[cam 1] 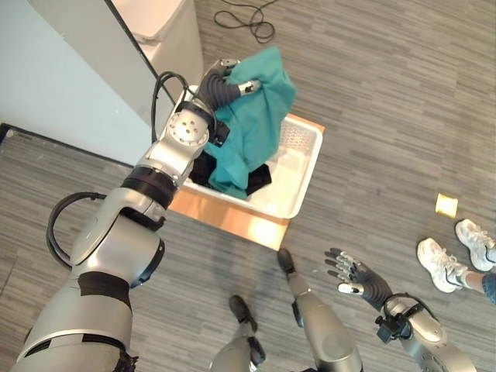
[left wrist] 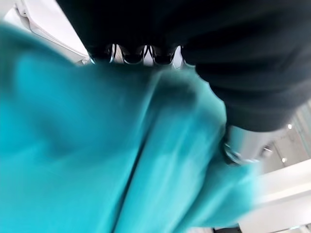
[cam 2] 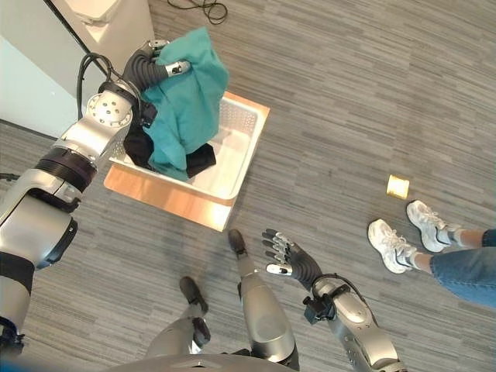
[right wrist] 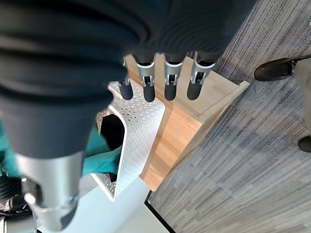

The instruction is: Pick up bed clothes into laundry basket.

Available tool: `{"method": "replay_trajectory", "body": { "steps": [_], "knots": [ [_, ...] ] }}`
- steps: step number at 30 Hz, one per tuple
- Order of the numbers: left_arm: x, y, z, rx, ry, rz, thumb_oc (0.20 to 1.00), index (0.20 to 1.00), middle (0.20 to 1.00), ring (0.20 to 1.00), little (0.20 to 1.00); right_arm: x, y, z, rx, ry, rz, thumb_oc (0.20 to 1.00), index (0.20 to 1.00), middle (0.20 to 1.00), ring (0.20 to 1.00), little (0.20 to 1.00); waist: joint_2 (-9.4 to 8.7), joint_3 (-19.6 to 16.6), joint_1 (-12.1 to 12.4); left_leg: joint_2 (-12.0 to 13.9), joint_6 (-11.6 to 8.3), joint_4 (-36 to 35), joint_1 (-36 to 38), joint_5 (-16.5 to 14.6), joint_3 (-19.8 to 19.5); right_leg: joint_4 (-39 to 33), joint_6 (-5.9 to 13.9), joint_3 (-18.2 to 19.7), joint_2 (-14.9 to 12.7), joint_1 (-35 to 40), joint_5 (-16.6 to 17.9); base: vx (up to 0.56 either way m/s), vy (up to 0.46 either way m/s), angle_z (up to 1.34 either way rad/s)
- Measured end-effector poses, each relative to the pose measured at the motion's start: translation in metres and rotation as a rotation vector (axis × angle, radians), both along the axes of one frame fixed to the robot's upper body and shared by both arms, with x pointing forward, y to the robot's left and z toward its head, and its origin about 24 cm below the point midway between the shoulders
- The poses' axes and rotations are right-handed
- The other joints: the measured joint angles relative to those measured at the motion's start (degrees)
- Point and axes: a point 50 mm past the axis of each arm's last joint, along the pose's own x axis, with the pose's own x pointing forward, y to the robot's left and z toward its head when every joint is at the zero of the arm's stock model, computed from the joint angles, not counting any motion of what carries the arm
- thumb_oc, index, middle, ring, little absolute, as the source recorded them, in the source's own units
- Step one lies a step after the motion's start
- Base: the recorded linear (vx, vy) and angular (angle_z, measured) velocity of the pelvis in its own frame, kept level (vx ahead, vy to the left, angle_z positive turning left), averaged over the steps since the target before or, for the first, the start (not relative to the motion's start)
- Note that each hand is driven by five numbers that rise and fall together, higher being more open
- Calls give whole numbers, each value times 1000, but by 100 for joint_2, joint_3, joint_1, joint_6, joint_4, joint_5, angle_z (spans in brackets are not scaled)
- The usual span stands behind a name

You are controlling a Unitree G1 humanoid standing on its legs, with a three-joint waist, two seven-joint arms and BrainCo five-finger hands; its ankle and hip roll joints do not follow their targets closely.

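L hand clamped on teal cloth over basket; lower fully before release; R hand splayed, idle

The laundry basket is sitting on a low table on the floor, beside a wall at the robot's left. The left hand is holding a cloth above the basket, draping over a dark garment inside. A person's shoes are standing close together at the right, near a small paper. The right hand is hanging in front of the table.
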Motion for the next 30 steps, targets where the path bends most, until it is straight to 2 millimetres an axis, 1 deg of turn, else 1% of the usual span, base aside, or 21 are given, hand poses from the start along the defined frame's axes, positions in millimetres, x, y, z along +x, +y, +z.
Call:
{"method": "replay_trajectory", "body": {
  "steps": [2,6,9,11,13,15,16,17,18,19,20,21,22,23,24,25,26,27,28,29,30],
  "knots": [
    [-1,-8,4,57,-18,-19,1000,1000,1000,1000,1000,0,0,0,-1,0,1,1000,1000,1000,1000,1000,26,15,22,14,5,0,-2,6,-37,1,-5,-43,-19,21,4,-30,-16,10],
    [-9,-27,20,73,-86,-105,1000,1000,1000,1000,1000,0,-2,-1,-7,3,-3,1000,1000,1000,1000,1000,116,67,39,-10,35,1,12,29,-184,1,-17,-192,-82,113,13,-31,-16,19],
    [-16,-37,27,77,-121,-166,1000,1000,1000,1000,1000,0,-4,-1,-16,3,-8,1000,1000,1000,1000,1000,160,88,160,-21,41,4,107,34,-216,2,-38,-226,-103,232,29,-32,-4,9],
    [-21,-41,25,52,-136,-202,1000,1000,1000,1000,1000,1,-4,-1,-38,-4,-1,1000,1000,1000,1000,1000,195,108,215,-14,41,2,212,33,-262,2,-40,-269,-102,342,25,4,15,12],
    [-31,-43,22,12,-153,-257,1000,1000,1000,1000,1000,4,-6,0,-52,-15,-3,1000,1000,1000,1000,1000,251,121,336,-6,42,0,367,34,-362,2,-50,-362,-115,542,-21,74,29,17],
    [-46,-31,5,-100,-149,-296,1000,1000,1000,1000,1000,7,-12,0,-80,-25,-28,1000,1000,1000,1000,1000,304,95,382,25,12,-2,598,-3,-405,2,-51,-417,-102,799,-143,78,33,15],
    [-56,-25,-15,-255,-118,-326,1000,1000,1000,1000,1000,8,-21,-2,-103,-21,-60,1000,1000,1000,1000,1000,369,89,403,61,-6,-2,793,-45,-523,2,-78,-498,-87,1044,-207,41,35,30],
    [-63,-23,-31,-337,-87,-339,1000,1000,1000,1000,1000,9,-24,0,-115,-28,-79,1000,1000,1000,1000,1000,424,58,501,70,-5,-2,873,-49,-579,4,-71,-572,-88,1183,-248,57,43,43],
    [-73,-21,-55,-413,-23,-354,1000,1000,1000,1000,1000,10,-29,0,-122,-34,-110,1000,1000,1000,1000,1000,491,-2,669,87,12,-2,953,-77,-693,12,-66,-685,-92,1330,-302,34,45,44],
    [-81,-22,-68,-493,4,-358,1000,1000,1000,1000,1000,12,-32,2,-128,-40,-130,1000,1000,1000,1000,1000,545,-15,721,101,49,-3,978,-137,-857,113,-54,-797,-106,1360,-379,8,21,90],
    [-90,-25,-95,-585,73,-352,1000,1000,1000,1000,1000,14,-38,3,-137,-48,-165,1000,1000,1000,1000,1000,624,-26,800,88,100,-3,1011,-91,-1180,446,-95,-1094,-194,1437,-540,-24,-1,114],
    [-93,-31,-109,-625,128,-353,1000,1000,1000,1000,1000,12,-42,2,-151,-43,-184,1000,1000,1000,1000,1000,685,-38,826,55,102,2,1045,-95,-1563,781,-40,-1320,-260,1423,-767,-37,-16,162],
    [-98,-38,-129,-654,208,-348,1000,1000,1000,1000,1000,10,-48,1,-164,-39,-210,1000,1000,1000,1000,1000,712,-37,874,13,196,9,1116,-29,-1903,1207,-73,-1535,-379,1505,-1019,-75,-116,190],
    [-109,-43,-158,-654,318,-333,1000,1000,1000,1000,1000,7,-50,-1,-178,-27,-225,1000,1000,1000,1000,1000,712,-86,977,-46,242,107,1224,-12,-2306,2312,152,-1209,-502,1308,-1403,-31,-115,234],
    [-116,-38,-177,-663,375,-303,1000,1000,1000,1000,1000,7,-49,-2,-174,-31,-240,1000,1000,1000,1000,1000,765,-163,985,-98,275,326,1041,11,-2943,3196,60,-2,-118,1152,-2069,-53,-141,293],
    [-122,-30,-193,-667,430,-255,1000,1000,1000,1000,1000,3,-46,-5,-157,-20,-254,1000,1000,1000,1000,1000,821,-381,772,-88,316,494,754,27,-3355,3310,186,871,272,1187,-2348,-70,-110,301],
    [-125,-20,-199,-683,440,-220,1000,1000,1000,1000,1000,2,-43,-6,-136,-21,-265,1000,1000,1000,1000,1000,787,-442,774,-154,383,526,649,139,-3815,3167,119,1816,693,1347,-2627,-156,-157,285],
    [-132,-4,-209,-688,460,-154,1000,1000,1000,1000,1000,9,-37,-3,-107,-44,-263,1000,1000,1000,1000,1000,656,-458,966,-270,299,476,592,288,-3975,2819,111,1935,773,1521,-2652,-128,-134,202],
    [-137,6,-214,-710,466,-120,1000,1000,1000,1000,1000,8,-33,-6,-92,-37,-258,1000,1000,1000,1000,1000,567,-467,1082,-370,75,456,529,299,-4261,2625,-146,1952,856,1593,-2646,-202,-296,219],
    [-151,15,-228,-789,493,-57,1000,1000,1000,1000,1000,5,-38,-8,-104,-25,-267,1000,1000,1000,1000,1000,598,-516,1174,-493,186,463,459,80,-4493,2598,-251,1593,775,1707,-2517,-231,-272,223],
    [-167,30,-239,-901,486,27,1000,1000,1000,1000,1000,-6,-35,-16,-132,28,-225,1000,1000,1000,1000,1000,636,-649,1484,-478,586,520,313,-344,-4695,2547,-231,957,885,1882,-2550,-238,-269,248]
  ]
}}
